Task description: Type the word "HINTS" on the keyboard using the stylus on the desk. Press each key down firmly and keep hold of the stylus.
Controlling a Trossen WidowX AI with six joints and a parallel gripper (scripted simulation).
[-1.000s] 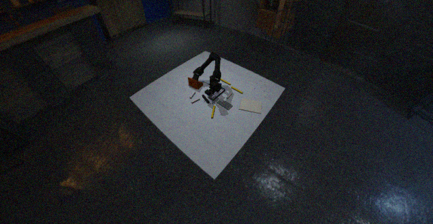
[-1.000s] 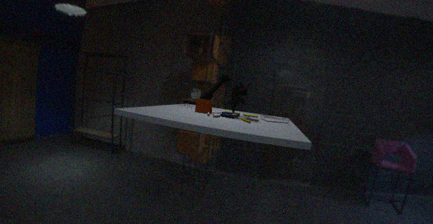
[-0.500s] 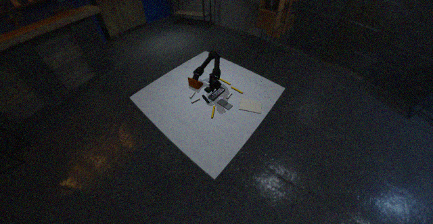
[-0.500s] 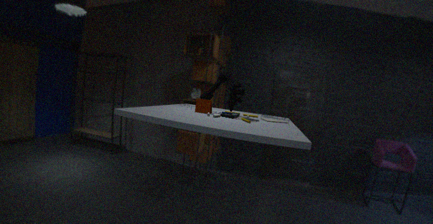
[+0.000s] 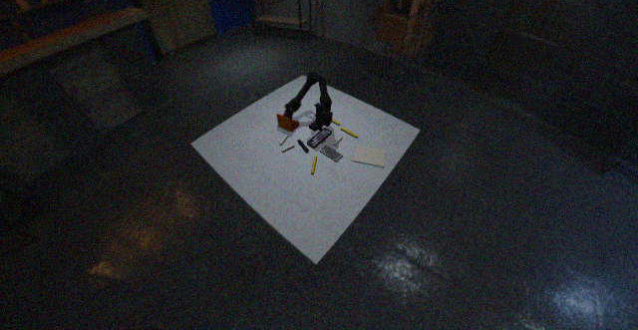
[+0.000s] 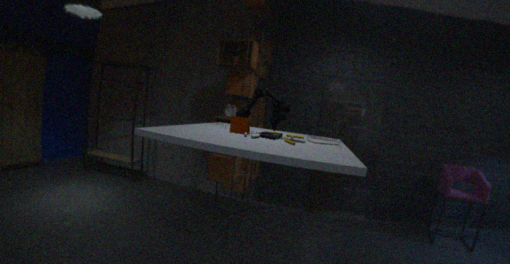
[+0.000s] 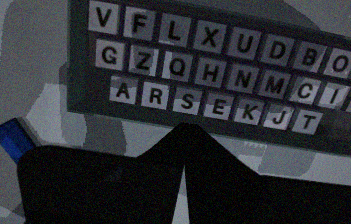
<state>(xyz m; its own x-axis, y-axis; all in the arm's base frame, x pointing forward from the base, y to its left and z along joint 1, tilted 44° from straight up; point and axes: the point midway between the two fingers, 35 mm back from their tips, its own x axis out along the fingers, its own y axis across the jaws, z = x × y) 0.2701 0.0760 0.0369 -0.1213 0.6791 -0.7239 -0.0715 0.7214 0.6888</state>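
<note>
Wrist view, gripper (image 5: 314, 128) (image 6: 274, 128) (image 7: 187, 131) clenched by the lower edge of the keyboard (image 5: 319, 138) (image 6: 271, 135) (image 7: 216, 75), blue object (image 7: 13, 140) beyond its left end, white table (image 5: 299, 195) (image 6: 239, 144) beneath, stylus not identifiable.

Looks like a workshop or loft-style studio — hard to say which, being so dim. Points that way with a dark, shiny floor (image 5: 150, 210) (image 6: 159, 224), a long wood-topped bench (image 5: 75, 36), an open metal rack (image 5: 281, 21) (image 6: 115, 157) and wooden boxes (image 5: 419, 16) (image 6: 241, 84) stacked up by the wall. Also includes a tall blue panel (image 5: 226, 1) (image 6: 64, 108), a hanging lamp (image 6: 84, 11) and a pink high chair (image 6: 464, 195) — more casual than factory-like.
</note>
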